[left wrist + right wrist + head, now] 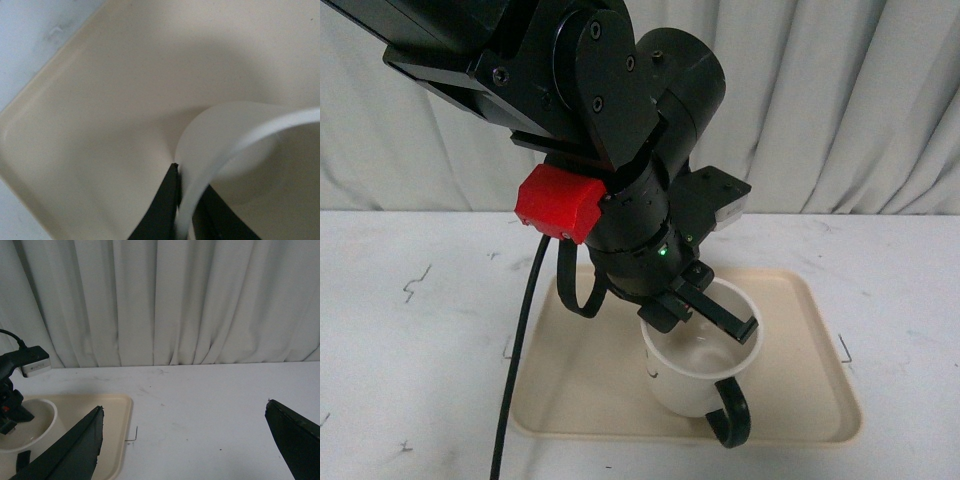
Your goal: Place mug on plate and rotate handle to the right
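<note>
The cream-white mug [695, 375] stands on the beige plate [800, 390], near its front middle. Its black handle [732, 415] points toward the front edge of the plate, slightly right. My left gripper [705, 312] reaches down from above and is shut on the mug's far rim, one finger inside and one outside. In the left wrist view the rim [225, 155] runs between the black fingers [160, 210] over the plate [100, 125]. My right gripper [184, 412] is open and empty above bare table, right of the plate [117, 415]; the mug [30, 430] shows at that view's edge.
A white table [410, 340] carries the plate. A black cable [515, 360] hangs from the left arm down past the plate's left edge. A white pleated curtain [840, 100] closes the back. Small dark marks dot the tabletop.
</note>
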